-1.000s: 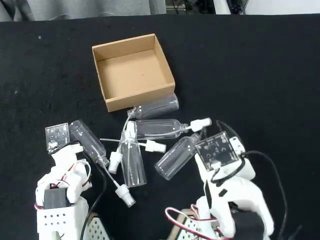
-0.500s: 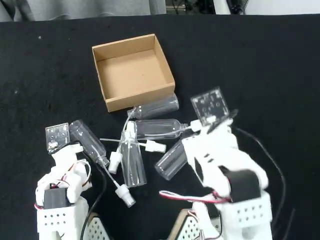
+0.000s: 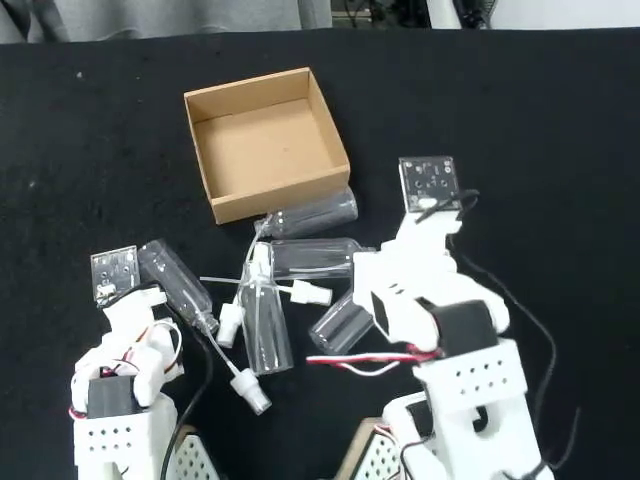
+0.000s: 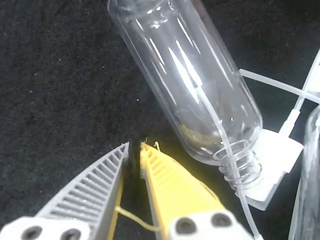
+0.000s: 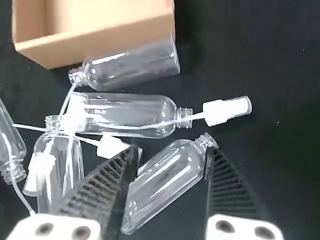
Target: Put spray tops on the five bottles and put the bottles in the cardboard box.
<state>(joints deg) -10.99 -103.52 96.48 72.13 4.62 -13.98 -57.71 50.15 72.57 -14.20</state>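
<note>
Grey fabric (image 3: pixel 180 15) hangs beyond the far edge of the black table (image 3: pixel 560 120)

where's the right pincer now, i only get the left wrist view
Observer: The right pincer is open, straddling an uncapped bottle that lies on its side.
Operator: anything in the box
Observer: No, the cardboard box holds no bottles.
Operator: any top seated
Observer: One spray top lies just off the neck of a second bottle, with its tube running inside.
</note>
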